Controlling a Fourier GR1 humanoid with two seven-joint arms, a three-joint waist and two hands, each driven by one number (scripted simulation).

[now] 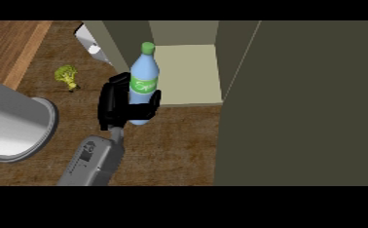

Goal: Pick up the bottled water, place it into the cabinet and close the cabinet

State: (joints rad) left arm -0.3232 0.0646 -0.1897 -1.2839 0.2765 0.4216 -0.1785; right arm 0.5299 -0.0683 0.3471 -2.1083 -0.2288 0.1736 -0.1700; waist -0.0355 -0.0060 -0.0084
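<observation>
A tall, slender bottled water [144,78] stands upright just left of the frame's centre, its body a smooth pale blue plastic that narrows to a rounded shoulder and a small green cap at the top. A green label with light lettering wraps its middle. The black hand [119,105] at the end of a grey forearm [92,161] is clasped around the bottle's lower half, fingers curled at the left side and the thumb part pressing at the right, so the base of the bottle is partly hidden. From this single hand it is not clear which of the robot's arms this is; no second hand shows.

Directly behind the bottle, in the upper centre, an open cabinet [188,76] shows a flat, matte cream shelf between dull olive walls. Its large olive door [295,105], a plain flat panel, swings outward and fills the right side of the frame.

The counter [173,149] is brown with a fine woven or grained texture. A small knobbly yellow-green broccoli [67,77] lies on it at the upper left. A smooth grey cylindrical metal pot [22,129] with a rounded rim sits at the left edge, and a white boxy object [91,42] sits near the top, left of the cabinet
</observation>
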